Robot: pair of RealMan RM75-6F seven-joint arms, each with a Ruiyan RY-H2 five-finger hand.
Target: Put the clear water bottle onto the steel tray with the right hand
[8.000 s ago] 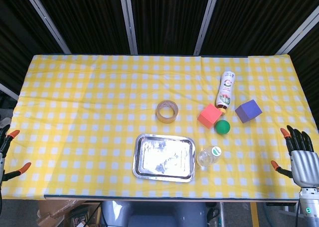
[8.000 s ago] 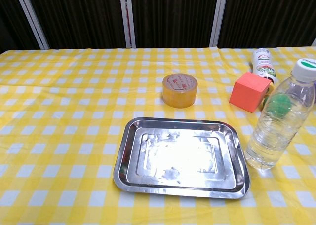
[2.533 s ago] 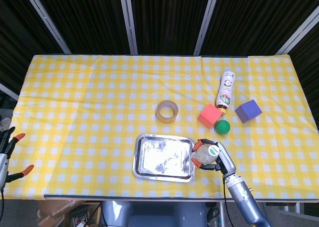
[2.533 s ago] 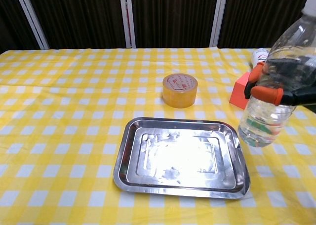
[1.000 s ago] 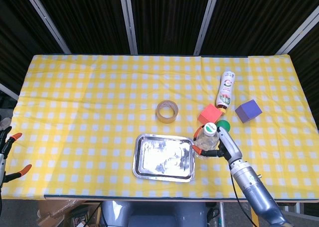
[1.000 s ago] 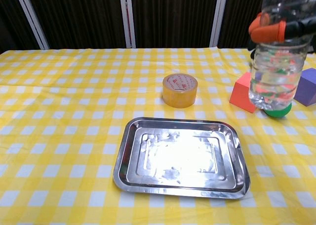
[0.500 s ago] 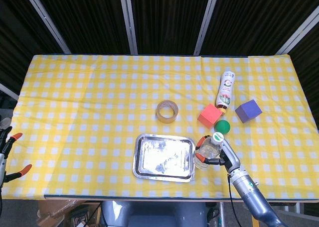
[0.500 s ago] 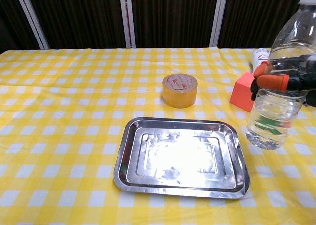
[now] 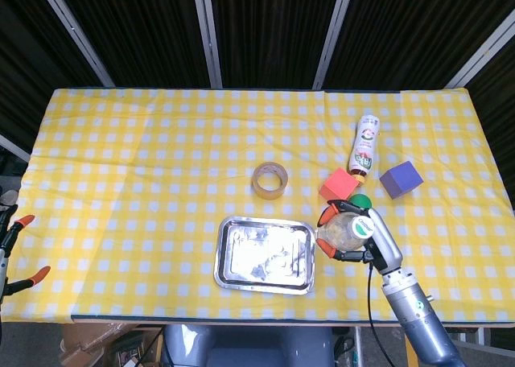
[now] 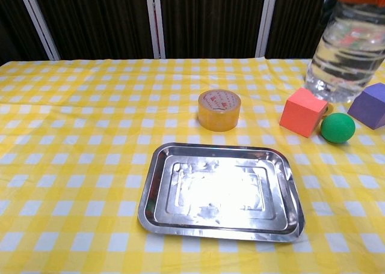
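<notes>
Right hand (image 9: 360, 237) clamped around water bottle (image 9: 341, 231), held in the air just right of steel tray (image 9: 265, 254). Left hand (image 9: 14, 254) at desk edge, fingers apart, empty.

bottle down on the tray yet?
No, the right hand holds the clear water bottle in the air, right of the steel tray.

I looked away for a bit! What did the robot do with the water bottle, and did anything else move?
The right hand came in from the table's right edge, gripped the clear water bottle that stood beside the steel tray, and lifted it off the cloth. It is now held high, right of the tray, not yet over it. The tray, tape roll, red cube, green ball, purple cube and left hand stayed put.
</notes>
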